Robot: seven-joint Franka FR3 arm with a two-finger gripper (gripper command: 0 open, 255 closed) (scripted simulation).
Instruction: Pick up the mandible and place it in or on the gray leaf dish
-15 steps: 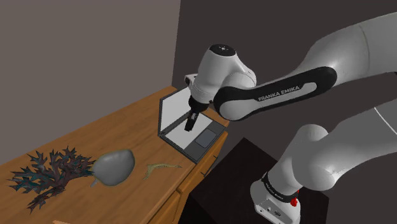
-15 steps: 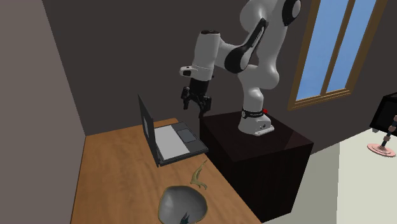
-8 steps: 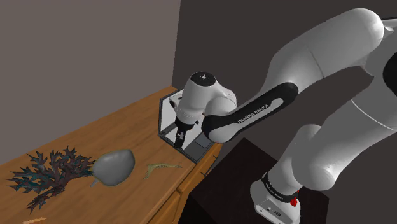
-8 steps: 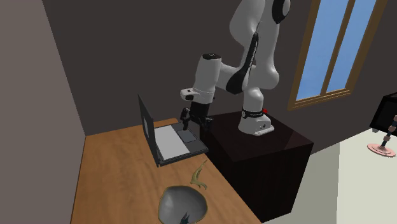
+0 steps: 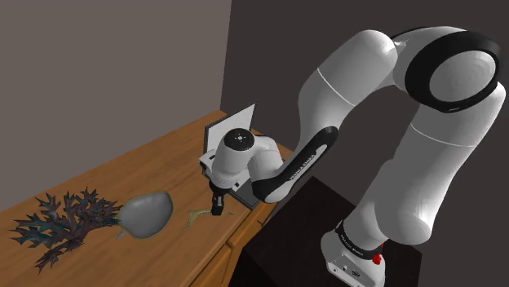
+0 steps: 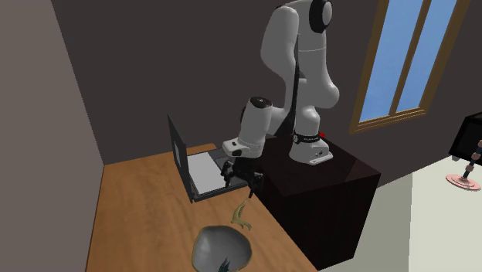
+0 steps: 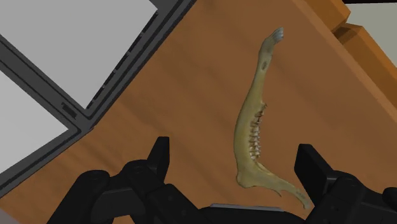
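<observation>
The mandible (image 7: 253, 130) is a slim yellowish jawbone with a row of teeth, lying flat on the wooden desk (image 5: 122, 171) near its front edge. My gripper (image 7: 235, 154) hangs open just above it, and the bone's thick end lies between the two fingers without touching them. From the shoulder, the gripper (image 5: 216, 206) points down at the mandible (image 5: 200, 216), with the gray leaf dish (image 5: 147, 214) a short way to that view's left. The second exterior view has the gripper (image 6: 242, 182) above the mandible (image 6: 242, 214) and the dish (image 6: 222, 247) nearer the camera.
An open laptop (image 6: 197, 166) stands on the desk just behind the gripper; its base and screen (image 7: 63, 63) lie close beside the fingers. A dark spiky coral-like ornament (image 5: 61, 222) rests past the dish. The desk's edge and drawers (image 5: 236, 236) run right beside the mandible.
The arm has swung down from above the laptop toward the desk's front edge. The gripper now hovers low over the mandible, still open.
</observation>
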